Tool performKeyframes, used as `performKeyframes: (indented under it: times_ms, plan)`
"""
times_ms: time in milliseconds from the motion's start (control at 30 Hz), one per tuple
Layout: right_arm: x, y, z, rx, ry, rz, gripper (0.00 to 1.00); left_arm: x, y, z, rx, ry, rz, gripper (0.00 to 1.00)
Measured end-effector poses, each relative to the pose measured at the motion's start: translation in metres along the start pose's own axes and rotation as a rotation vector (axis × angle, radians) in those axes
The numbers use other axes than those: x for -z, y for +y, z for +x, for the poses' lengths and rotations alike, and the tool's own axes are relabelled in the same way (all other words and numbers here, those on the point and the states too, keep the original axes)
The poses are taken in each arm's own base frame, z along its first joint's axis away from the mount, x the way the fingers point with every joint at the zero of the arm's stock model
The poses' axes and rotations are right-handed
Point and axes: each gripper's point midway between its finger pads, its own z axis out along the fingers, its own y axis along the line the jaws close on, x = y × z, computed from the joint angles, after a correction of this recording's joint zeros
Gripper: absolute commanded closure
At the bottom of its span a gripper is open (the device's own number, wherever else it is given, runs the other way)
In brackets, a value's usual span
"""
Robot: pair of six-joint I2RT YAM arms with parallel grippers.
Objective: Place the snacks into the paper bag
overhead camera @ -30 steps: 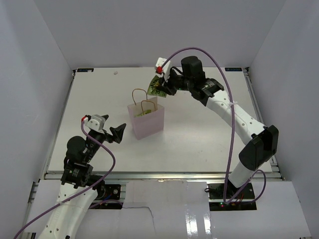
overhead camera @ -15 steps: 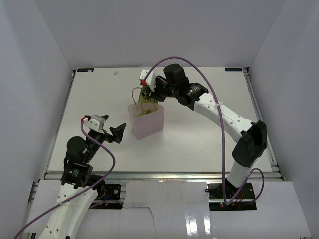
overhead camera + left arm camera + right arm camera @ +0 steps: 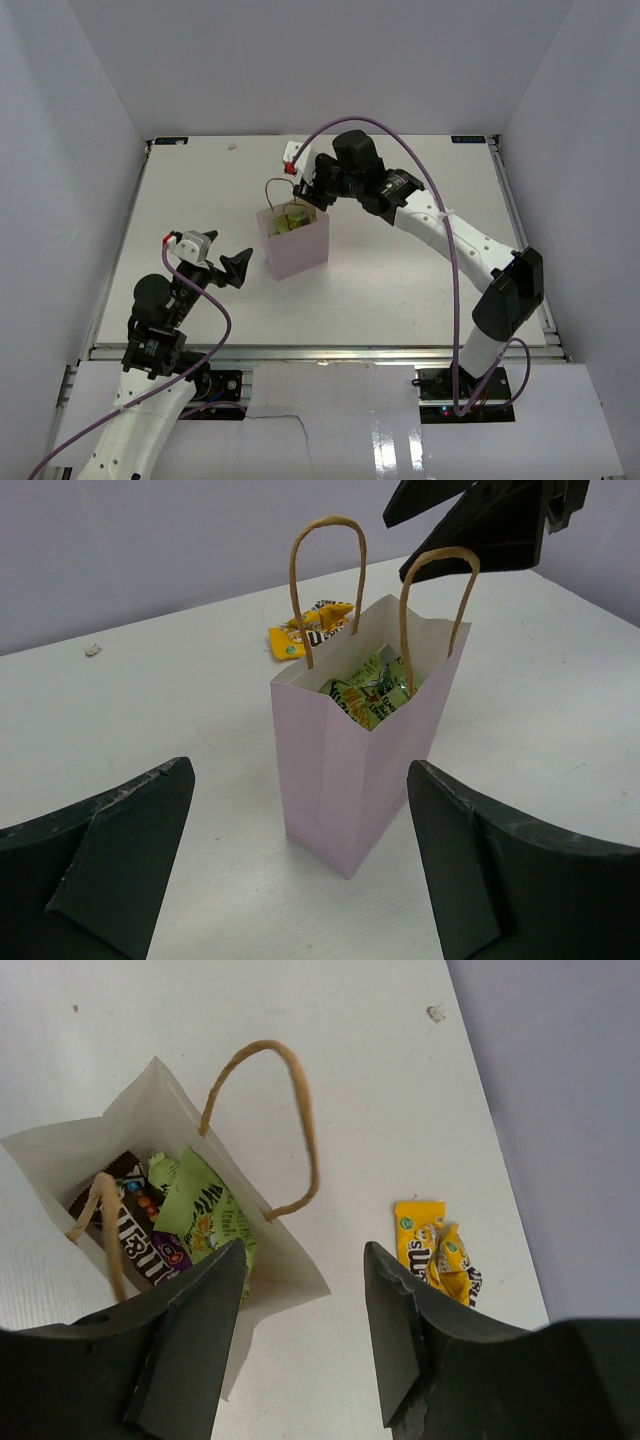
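Lifting the right gripper (image 3: 303, 1295) straight up should keep its spread, empty jaws clear of the cord handles (image 3: 300, 1130) — a lime-green packet (image 3: 205, 1210) lies inside the paper bag (image 3: 60, 1155), yellow packets (image 3: 435, 1255) on the table (image 3: 380, 1080) just far of it. Left gripper (image 3: 236, 268): jaws wide apart.

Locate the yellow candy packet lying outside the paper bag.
Right wrist view: the yellow candy packet lies on the table right of the pink paper bag.

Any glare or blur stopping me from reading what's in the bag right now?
Top external: even light, glare only on the glossy white panel by the arm bases; the pale pink paper bag looks small. Left wrist: bag sharp, soft shadow, lime-green packet readable. Right wrist: crisp into the bag, dark purple packet legible; black fingers block the lower frame.
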Motion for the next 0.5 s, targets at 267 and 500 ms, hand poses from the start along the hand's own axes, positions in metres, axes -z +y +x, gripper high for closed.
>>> performKeyframes:
  times_ms: [267, 500]
  plan:
    - [0.037, -0.069, 0.037, -0.128, 0.022, 0.138, 0.37, 0.001, 0.000, -0.001, -0.001, -0.005, 0.001, 0.02]
    - [0.000, -0.143, 0.166, -0.191, 0.254, 0.244, 0.32, 0.000, 0.000, 0.000, 0.000, 0.001, 0.002, 0.02]
